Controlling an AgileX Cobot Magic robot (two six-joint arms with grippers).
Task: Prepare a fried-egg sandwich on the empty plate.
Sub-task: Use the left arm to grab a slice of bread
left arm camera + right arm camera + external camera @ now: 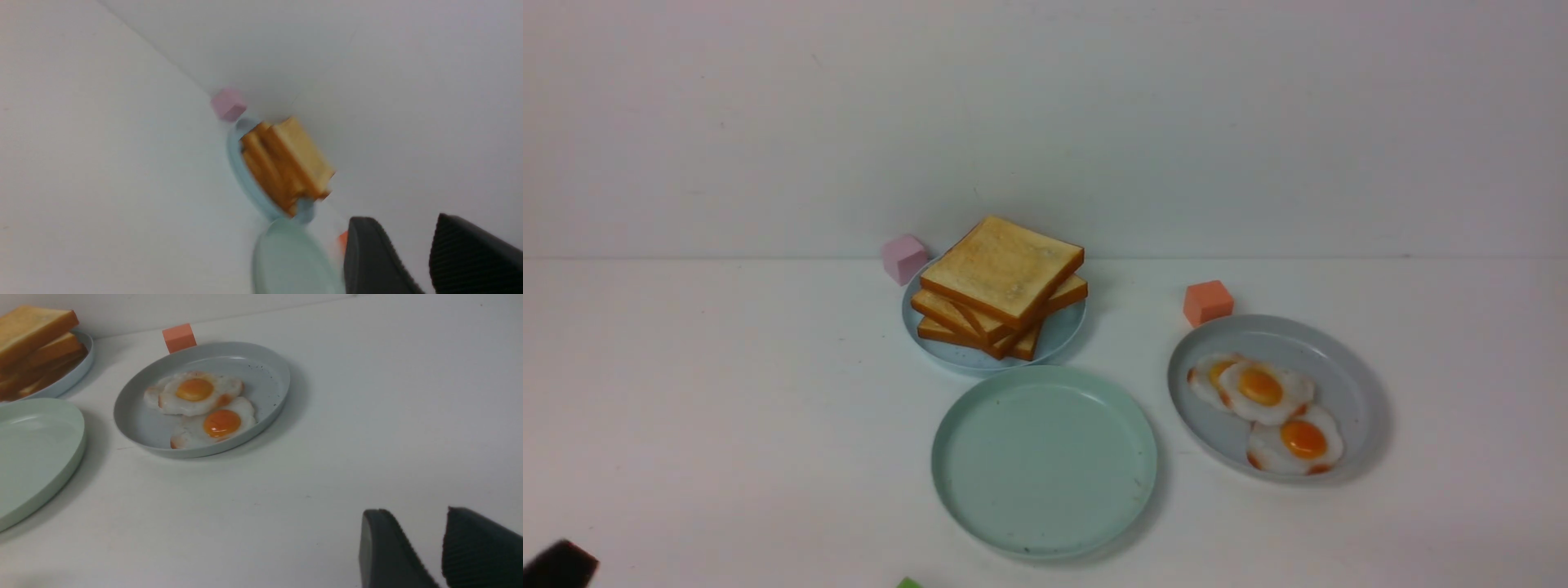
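The mint-green plate (1045, 457) lies front and centre and holds nothing; it also shows in the left wrist view (286, 261) and the right wrist view (32, 449). No assembled sandwich is in view. A pile of toast slices (1003, 282) sits on a light-blue plate (1063, 336) behind it. Toy fried eggs (1262, 388) lie overlapping on a grey plate (1343, 376) to the right, also in the right wrist view (196, 392). My left gripper (402, 224) is open and empty, far from the toast (286, 163). My right gripper (412, 514) is open and empty, well short of the grey plate (261, 375).
A pink cube (904, 258) stands behind the toast plate on the left. An orange cube (1207, 302) stands behind the grey plate. A dark part of my left arm (560, 566) shows at the front left corner. A small green object (908, 583) peeks in at the front edge.
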